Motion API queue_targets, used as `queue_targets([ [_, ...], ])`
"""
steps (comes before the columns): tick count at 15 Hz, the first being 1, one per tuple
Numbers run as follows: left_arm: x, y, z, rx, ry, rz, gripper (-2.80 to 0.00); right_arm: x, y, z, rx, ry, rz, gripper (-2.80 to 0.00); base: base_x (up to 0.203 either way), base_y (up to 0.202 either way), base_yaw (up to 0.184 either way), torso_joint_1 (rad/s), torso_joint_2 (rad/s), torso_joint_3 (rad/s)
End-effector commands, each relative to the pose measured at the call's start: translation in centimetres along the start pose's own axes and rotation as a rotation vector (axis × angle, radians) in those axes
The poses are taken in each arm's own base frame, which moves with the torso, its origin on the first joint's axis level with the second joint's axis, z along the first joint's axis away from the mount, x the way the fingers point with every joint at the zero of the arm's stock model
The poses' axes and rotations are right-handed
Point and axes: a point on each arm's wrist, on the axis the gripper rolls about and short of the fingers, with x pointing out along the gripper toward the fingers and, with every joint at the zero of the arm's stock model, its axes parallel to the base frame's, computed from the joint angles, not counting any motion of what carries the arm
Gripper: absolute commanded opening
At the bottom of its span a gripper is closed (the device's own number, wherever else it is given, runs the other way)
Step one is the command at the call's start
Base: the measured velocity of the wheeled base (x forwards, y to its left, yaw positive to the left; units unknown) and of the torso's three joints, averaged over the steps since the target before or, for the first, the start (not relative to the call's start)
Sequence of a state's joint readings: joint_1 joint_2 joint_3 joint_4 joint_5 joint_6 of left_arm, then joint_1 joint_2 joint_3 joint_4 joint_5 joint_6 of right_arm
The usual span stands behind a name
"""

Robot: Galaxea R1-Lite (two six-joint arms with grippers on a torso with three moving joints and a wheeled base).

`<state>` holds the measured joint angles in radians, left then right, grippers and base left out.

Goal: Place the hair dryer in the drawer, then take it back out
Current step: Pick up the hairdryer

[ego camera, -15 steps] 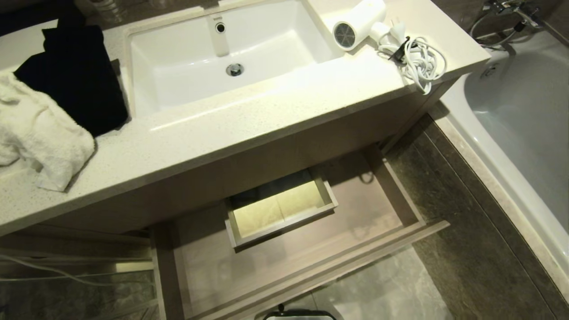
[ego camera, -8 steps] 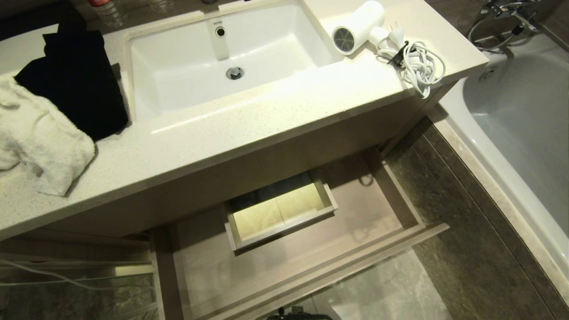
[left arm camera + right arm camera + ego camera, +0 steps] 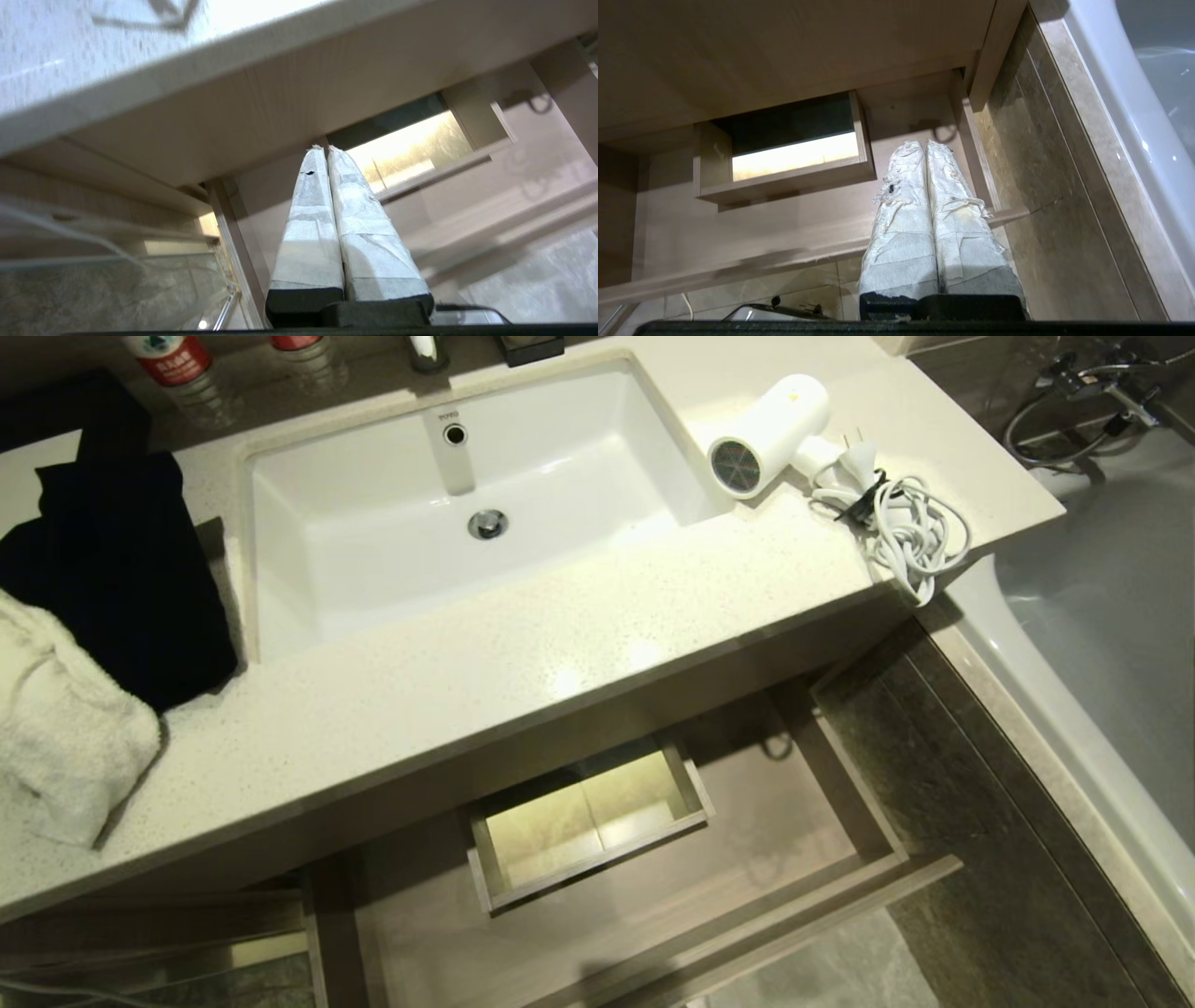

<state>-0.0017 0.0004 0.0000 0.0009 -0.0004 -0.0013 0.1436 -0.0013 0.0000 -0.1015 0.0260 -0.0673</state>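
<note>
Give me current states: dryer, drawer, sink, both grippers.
hair dryer: lying on the countertop, cord coiled beside it, not held
drawer: pulled open, nothing in it
sink: no water in it
left gripper: shut, holding nothing
right gripper: shut, holding nothing

Colours and surface patterns at the washbasin unit.
White hair dryer [image 3: 773, 432] with grey mesh grille and white cord [image 3: 910, 534]; cream, finely speckled worktop [image 3: 523, 653]; glossy white sink [image 3: 373, 537]; pale wood-grain drawer [image 3: 747, 896]; black cloth [image 3: 112, 579] beside a white terry towel [image 3: 65, 747]; grey-brown mottled stone floor [image 3: 990, 859]; both hands wrapped in off-white tape, left hand [image 3: 325, 148], right hand [image 3: 924, 143].
</note>
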Motion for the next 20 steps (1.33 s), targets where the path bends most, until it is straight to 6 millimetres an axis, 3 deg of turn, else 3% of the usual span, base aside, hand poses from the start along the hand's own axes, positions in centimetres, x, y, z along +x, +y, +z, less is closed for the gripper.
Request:
queue_targets([
  [1, 0.0, 0.0, 0.0, 0.0, -0.001, 0.0, -2.8, -0.1, 0.1, -1.2, -0.001, 0.0, 0.001, -2.8, 0.0, 0.0, 0.0, 0.353, -0.21, 0.128],
  [9, 0.0, 0.0, 0.0, 0.0, -0.001, 0.001, -2.8, -0.1, 0.1, -1.2, 0.008, 0.0, -0.001, -2.8, 0.0, 0.0, 0.0, 0.365, -0.28, 0.08],
  [17, 0.0, 0.0, 0.0, 0.0, -0.001, 0.001, -2.8, -0.1, 0.1, -1.1, -0.01, 0.004, -0.005, -2.8, 0.0, 0.0, 0.0, 0.031, -0.03, 0.007],
  [19, 0.0, 0.0, 0.0, 0.0, -0.001, -0.001, -2.8, -1.0, -0.1, 1.7, -0.009, -0.062, -0.005, -2.8, 0.0, 0.0, 0.0, 0.0, 0.0, 0.0],
  [20, 0.0, 0.0, 0.0, 0.0, 0.0, -0.001, -2.8, -2.0, -0.3, 4.7, -0.006, -0.134, -0.007, -2.8, 0.0, 0.0, 0.0, 0.0, 0.0, 0.0],
])
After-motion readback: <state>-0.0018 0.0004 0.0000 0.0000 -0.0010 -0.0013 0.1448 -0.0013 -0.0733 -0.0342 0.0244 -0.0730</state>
